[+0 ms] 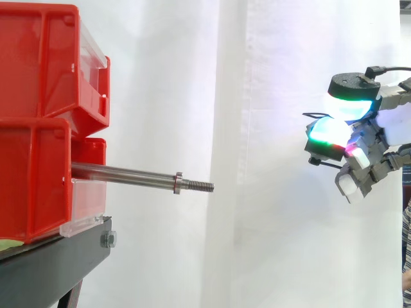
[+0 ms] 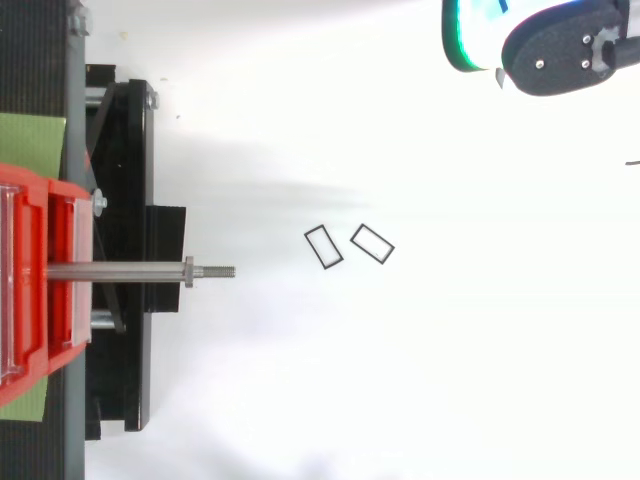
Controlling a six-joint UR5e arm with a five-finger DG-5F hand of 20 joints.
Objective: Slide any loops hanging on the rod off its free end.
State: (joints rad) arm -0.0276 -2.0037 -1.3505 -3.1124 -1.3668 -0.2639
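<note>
1. Side view, surroundings: two red plastic bins point(image 1: 35, 115) are stacked on a black metal stand point(image 1: 58, 256) before a white curtain point(image 1: 257, 64). A bolt head point(image 1: 108, 240) shows on the stand's end.
2. Side view, hand: the robot's hand point(image 1: 350, 141) hangs at the right, well apart from the rod and a little above its level. I cannot tell whether it grips anything.
3. Side view, task's thing: a slim, shiny steel rod point(image 1: 122, 173) sticks out level from the lower bin. It carries a small metal nut point(image 1: 178, 182) just behind its threaded free tip point(image 1: 200, 186), with open air between tip and hand.
4. Top view, surroundings: the stand and a green mat point(image 2: 30, 140) lie at the left, and the hand point(image 2: 560, 50) is at the upper right corner.
5. Top view, task's things: two thin black rectangular loops point(image 2: 314, 251) point(image 2: 378, 236) lie flat on the white surface point(image 2: 450, 350). They are just beside each other, beyond the rod's free end and not touching it.
</note>
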